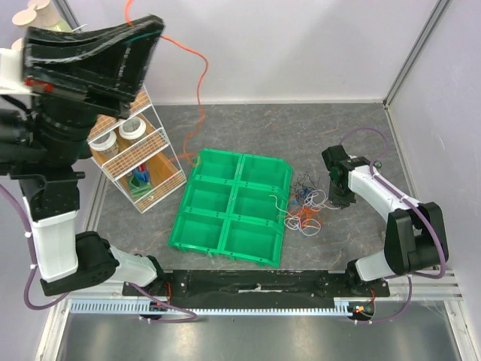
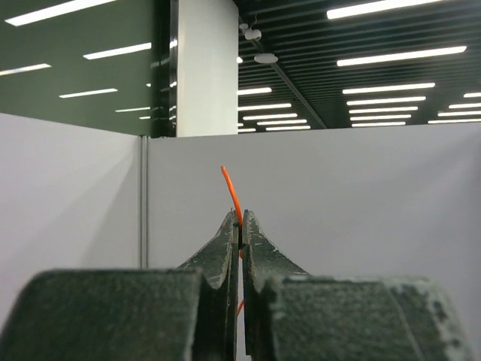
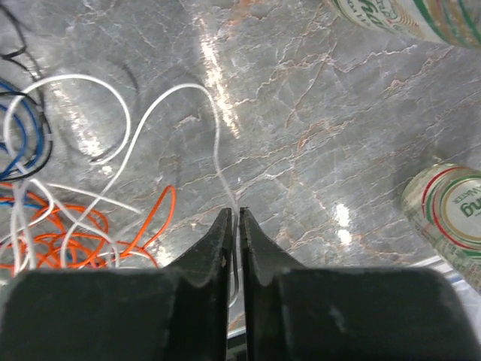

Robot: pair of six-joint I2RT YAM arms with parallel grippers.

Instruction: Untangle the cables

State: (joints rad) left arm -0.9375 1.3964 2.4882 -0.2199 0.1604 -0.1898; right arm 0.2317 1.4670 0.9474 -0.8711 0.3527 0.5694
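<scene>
Both clamped: our left gripper [image 2: 240, 219] is holding the orange cable [image 2: 232, 189] aloft, right gripper [image 3: 234, 216] pinching the white cable [image 3: 217, 150]; next, probably pulling apart.

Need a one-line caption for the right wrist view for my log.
Right gripper shut on a white cable, the orange, blue and white tangle lying left of it on the grey table.

Bench [image 1: 316, 131] open behind green tray [image 1: 229, 208]. Wire rack [image 1: 143, 162] and hanging orange cable [image 1: 200, 101] block left; cable tangle [image 1: 304, 209] crowds tray's right edge.
</scene>
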